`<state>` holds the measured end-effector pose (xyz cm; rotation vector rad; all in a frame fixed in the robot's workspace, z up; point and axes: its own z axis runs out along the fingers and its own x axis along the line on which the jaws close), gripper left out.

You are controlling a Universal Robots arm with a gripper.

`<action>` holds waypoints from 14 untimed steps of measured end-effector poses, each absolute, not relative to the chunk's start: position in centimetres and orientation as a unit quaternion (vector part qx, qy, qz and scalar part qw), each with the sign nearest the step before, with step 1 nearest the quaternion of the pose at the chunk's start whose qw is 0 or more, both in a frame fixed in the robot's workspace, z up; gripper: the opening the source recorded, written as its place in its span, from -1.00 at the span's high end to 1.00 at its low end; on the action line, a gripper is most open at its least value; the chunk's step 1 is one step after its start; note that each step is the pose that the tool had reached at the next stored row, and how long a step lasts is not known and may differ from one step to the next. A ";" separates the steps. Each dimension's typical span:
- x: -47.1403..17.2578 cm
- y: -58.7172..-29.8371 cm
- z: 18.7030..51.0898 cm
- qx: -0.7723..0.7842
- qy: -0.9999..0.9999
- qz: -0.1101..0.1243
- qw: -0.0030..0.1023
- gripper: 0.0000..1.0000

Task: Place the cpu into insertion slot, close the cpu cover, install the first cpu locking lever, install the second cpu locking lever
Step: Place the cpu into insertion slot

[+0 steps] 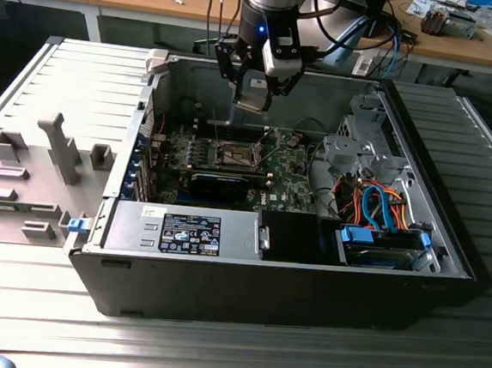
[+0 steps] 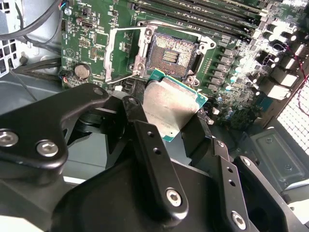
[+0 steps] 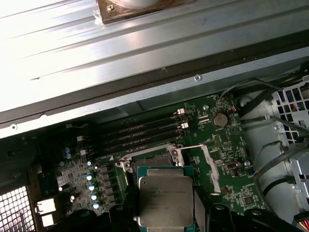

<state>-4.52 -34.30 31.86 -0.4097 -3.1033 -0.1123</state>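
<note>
**Pincer** [image 2: 171,123]: clenched on the chip, one black finger against each of two opposite edges. In the exterior view the pincer [image 1: 255,94] hangs over the open computer case [image 1: 219,294], above the circuit board and clear of it.

**Chip** [image 2: 169,108]: held in the air, grey metal top towards the wrist cameras, green edge showing at the free corners. In the first wrist view the chip [image 3: 165,200] hides the near part of the socket. It is above the socket, not in it.

**Socket** [image 2: 171,55]: bare, dark centre exposed, nothing seated in it. It lies on the green board beside the row of long memory slots [image 3: 140,133].

**Socket cover** [image 2: 141,58]: swung open on its hinge and lying back to one side of the socket, its square window showing green board through it.

**Locking levers**: thin wires, swung up beside the socket. With the cover open, I judge neither fastened.

**Surroundings**: black graphics card [image 1: 220,184] just beside the socket [image 1: 235,155]. The case stands on a ribbed metal worktop [image 1: 214,353].

**Progress**: early. The chip is picked up and carried over the board. Seating it, closing the cover and fastening both levers are not yet done.
</note>
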 end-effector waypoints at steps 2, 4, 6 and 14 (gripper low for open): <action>-4.6 -34.3 31.9 -0.132 -0.991 -0.036 0.005 -0.09; -4.6 -34.3 31.8 -0.132 -0.991 -0.036 0.005 -0.09; -4.6 -34.3 31.8 -0.133 -0.990 -0.036 0.005 -0.09; -4.6 -34.3 31.7 -0.135 -0.990 -0.036 0.005 -0.09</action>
